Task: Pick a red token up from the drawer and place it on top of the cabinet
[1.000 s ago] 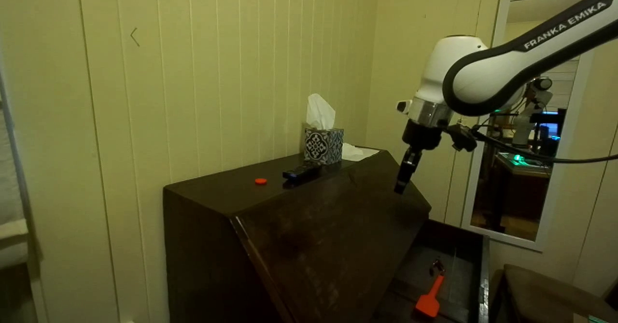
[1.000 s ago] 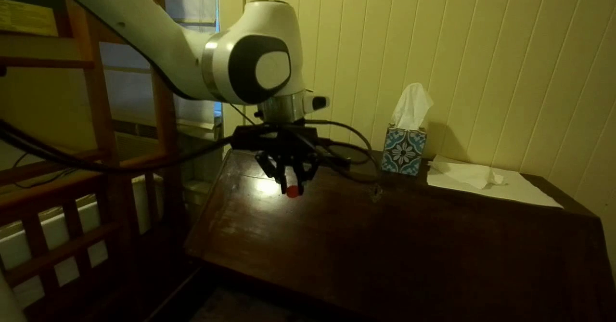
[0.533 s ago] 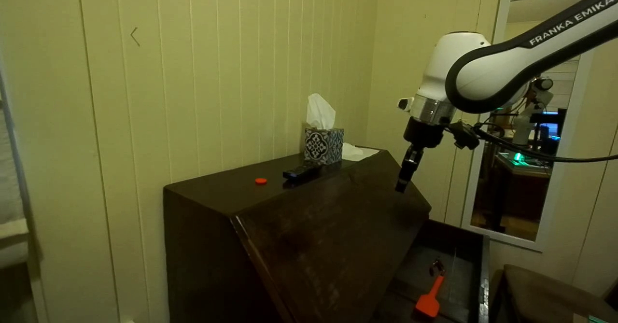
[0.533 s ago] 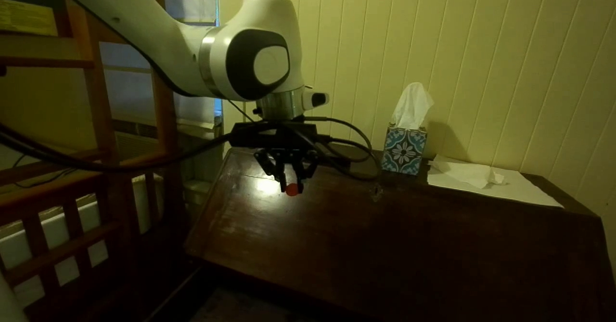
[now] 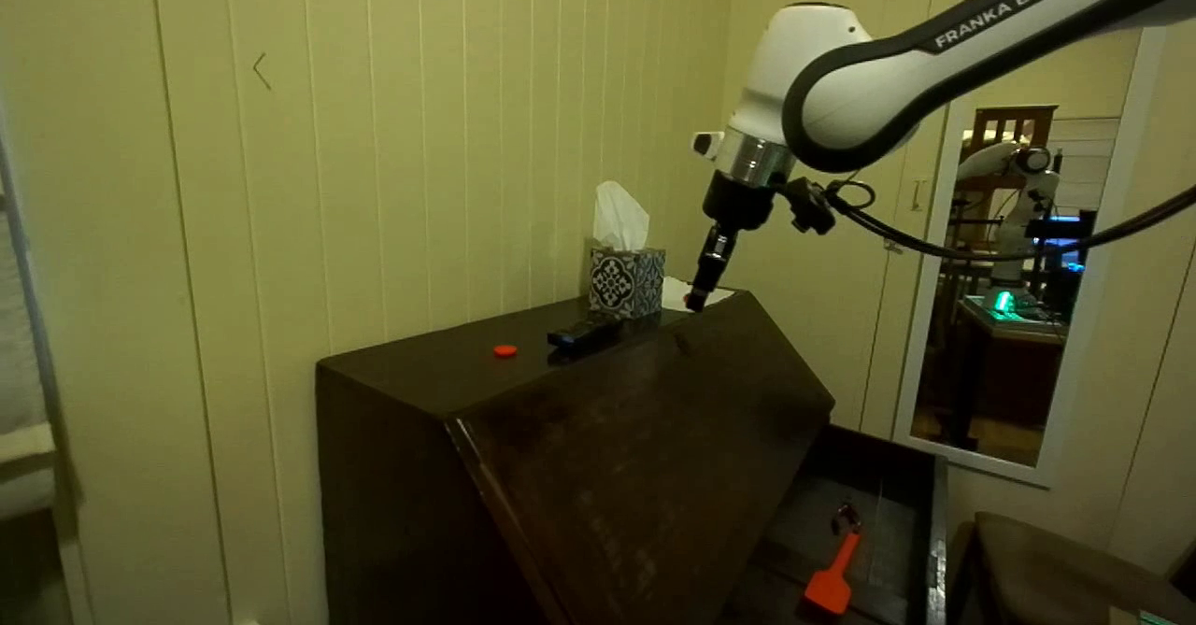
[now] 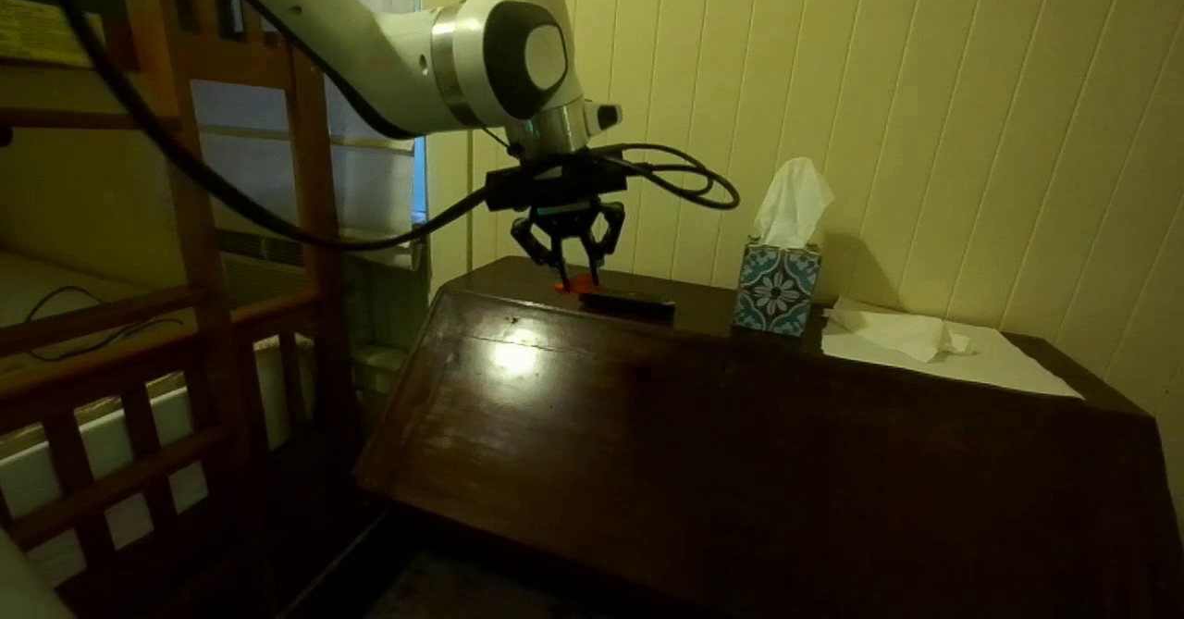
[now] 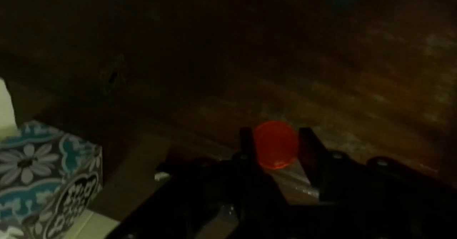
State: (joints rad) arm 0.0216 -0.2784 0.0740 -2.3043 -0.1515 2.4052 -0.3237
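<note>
From here, picking looks done: black fingers [image 7: 310, 151], closed on a round red plastic token [image 7: 275, 145], need only set it atop that dark slant-fronted wooden desk [image 5: 607, 457].

In both exterior views the robot arm [image 5: 869, 92] rises, and the gripper [image 6: 580, 285], with the red token [image 7: 275, 145] between its jaws, moves up from in front of the slanted front panel [image 6: 573, 415] and lines up with the top of the cabinet [image 5: 411, 368]. In an exterior view its tip now overlaps the white paper [image 5: 675, 291], a sliver of red showing there. In an exterior view the black remote control [image 6: 638, 308] comes into clearer sight and the black cable [image 6: 314, 241] hangs higher
</note>
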